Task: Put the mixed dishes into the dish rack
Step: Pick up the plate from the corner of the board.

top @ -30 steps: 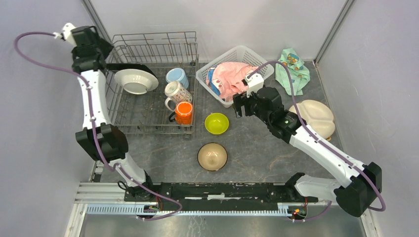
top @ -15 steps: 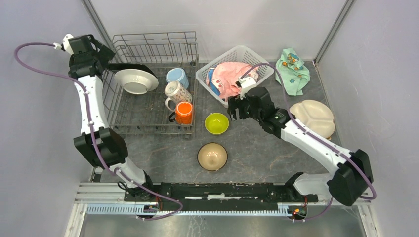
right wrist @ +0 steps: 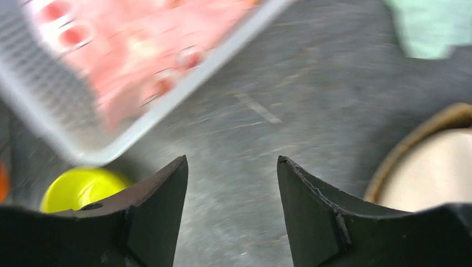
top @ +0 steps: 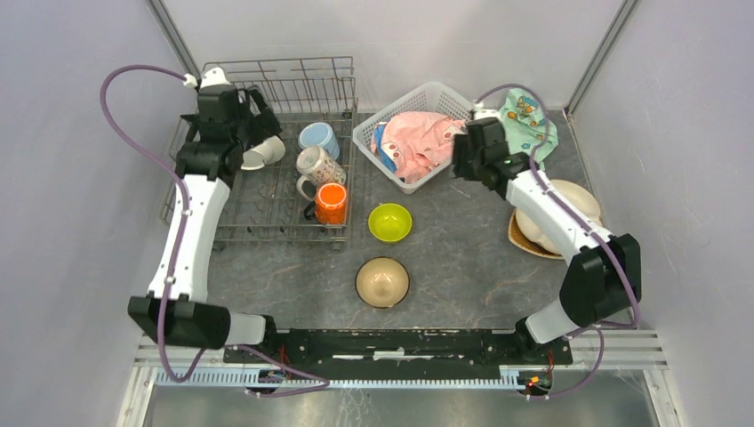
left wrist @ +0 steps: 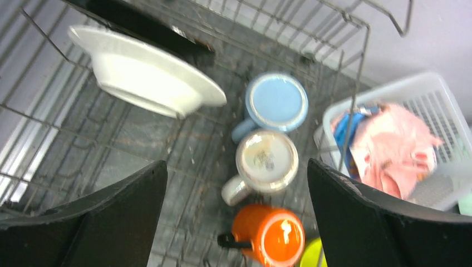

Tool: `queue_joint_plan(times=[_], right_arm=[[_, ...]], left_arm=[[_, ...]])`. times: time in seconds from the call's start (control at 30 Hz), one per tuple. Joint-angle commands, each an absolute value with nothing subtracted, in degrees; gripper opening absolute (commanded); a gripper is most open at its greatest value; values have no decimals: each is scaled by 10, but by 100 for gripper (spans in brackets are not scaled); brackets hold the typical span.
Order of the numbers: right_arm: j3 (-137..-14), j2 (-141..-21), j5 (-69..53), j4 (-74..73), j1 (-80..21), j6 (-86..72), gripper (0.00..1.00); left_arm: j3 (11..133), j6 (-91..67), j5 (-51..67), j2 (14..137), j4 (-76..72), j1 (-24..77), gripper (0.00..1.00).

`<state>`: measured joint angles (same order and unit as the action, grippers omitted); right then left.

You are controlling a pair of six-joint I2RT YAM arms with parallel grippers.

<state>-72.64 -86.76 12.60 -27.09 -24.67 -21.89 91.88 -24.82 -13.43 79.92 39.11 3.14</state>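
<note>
The lime-green bowl is sitting upright on the table at the middle of the top view, just beside the lower right corner of the dish rack and outside it (round, so no long axis is dictating the approach). Up and to its right, the right gripper is hanging over bare table by the white lattice basket. Its jaws are standing partly apart with nothing between them, and in its own view the bowl is showing at lower left. The left gripper is hovering over the rack at upper left, spread wide and empty, above the white plate. The right arm is looking the nearer one, with the bowl lying down-left of it and the rack further left.
</note>
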Motion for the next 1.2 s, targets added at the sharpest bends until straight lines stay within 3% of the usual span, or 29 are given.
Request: queue_joint_plan(times=[0.0, 0.17, 0.43, 0.6, 0.9, 1.17], right_arm=[[-764, -880, 258, -325, -151, -242, 64], [-771, -889, 375, -359, -100, -245, 63], [-836, -961, 395, -458, -82, -261, 63], [-799, -966, 411, -435, -79, -273, 61], [-713, -978, 375, -354, -77, -256, 58], [-664, -986, 372, -305, -77, -229, 55]], left_arm=[[859, -220, -127, 715, 424, 74, 100], [799, -220, -123, 643, 450, 107, 100], [728, -233, -57, 592, 448, 112, 100], [697, -254, -46, 577, 444, 112, 100], [724, -252, -80, 587, 455, 120, 100], [814, -272, 12, 642, 503, 119, 98]])
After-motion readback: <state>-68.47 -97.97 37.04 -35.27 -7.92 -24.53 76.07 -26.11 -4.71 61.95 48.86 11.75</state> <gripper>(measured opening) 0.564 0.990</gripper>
